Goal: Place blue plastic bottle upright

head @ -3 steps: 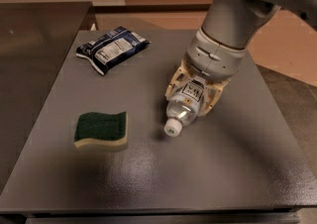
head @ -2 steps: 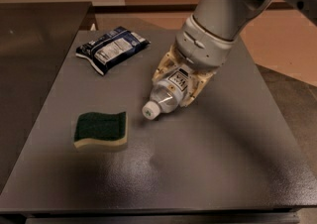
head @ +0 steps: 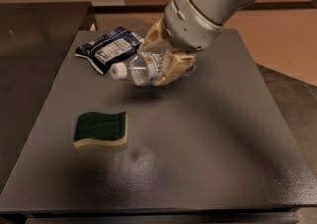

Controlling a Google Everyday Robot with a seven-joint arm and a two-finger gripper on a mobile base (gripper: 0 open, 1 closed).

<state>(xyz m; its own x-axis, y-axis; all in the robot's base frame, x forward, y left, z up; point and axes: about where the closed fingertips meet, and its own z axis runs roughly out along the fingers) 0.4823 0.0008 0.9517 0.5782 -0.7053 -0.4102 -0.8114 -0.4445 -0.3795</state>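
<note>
The task is part done. The gripper [head: 167, 58] has the blue plastic bottle [head: 141, 69] in hand: its tan fingers [head: 174, 72] are closed around the body of the bottle, one above and one below. The bottle hangs clear of the dark counter [head: 208, 148], with a soft shadow under it. It is not upright. It lies close to level in the grip, its white cap [head: 118, 71] pointing to the left of the view, just beside the near edge of the dark blue snack packet [head: 105, 47]. From this angle it is hard to say whether the cap tips slightly down or stays level. The green sponge [head: 100, 129] sits nearer the front, well apart from the bottle.

What is left, as I judge it, is the main part: turning the bottle so the cap faces up, setting its base on a bare part of the counter, and letting go without knocking it over.

Compared with the earlier frames, the bottle has been lifted and swung. A second ago its cap pointed down toward the front of the counter, close to the surface; now it is higher and turned toward the packet. The arm has moved back and left with it. The sponge and packet have not moved.
</note>
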